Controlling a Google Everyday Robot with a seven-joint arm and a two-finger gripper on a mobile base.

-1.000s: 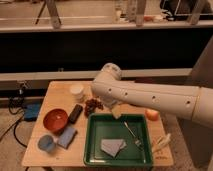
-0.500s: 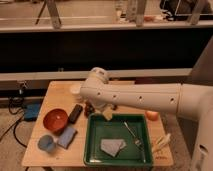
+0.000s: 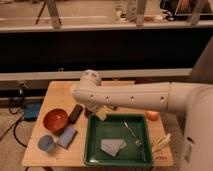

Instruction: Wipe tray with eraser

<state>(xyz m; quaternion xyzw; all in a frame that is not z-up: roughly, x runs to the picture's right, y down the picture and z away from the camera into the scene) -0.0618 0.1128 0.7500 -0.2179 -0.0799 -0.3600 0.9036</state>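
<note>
Presumably placed for a pickup, the tool [image 3: 95,109] hangs under the bent arm [image 3: 131,95], just right of the eraser [image 3: 75,113]. The eraser lies on the surface [image 3: 60,92] between red bowl [image 3: 55,119] and tray [image 3: 118,131], outside the rim. The arm covers most of the tool, so apart or together cannot be told.

the arm [image 3: 125,95] has swung left, bringing the jaws near the eraser [image 3: 75,113].
</note>
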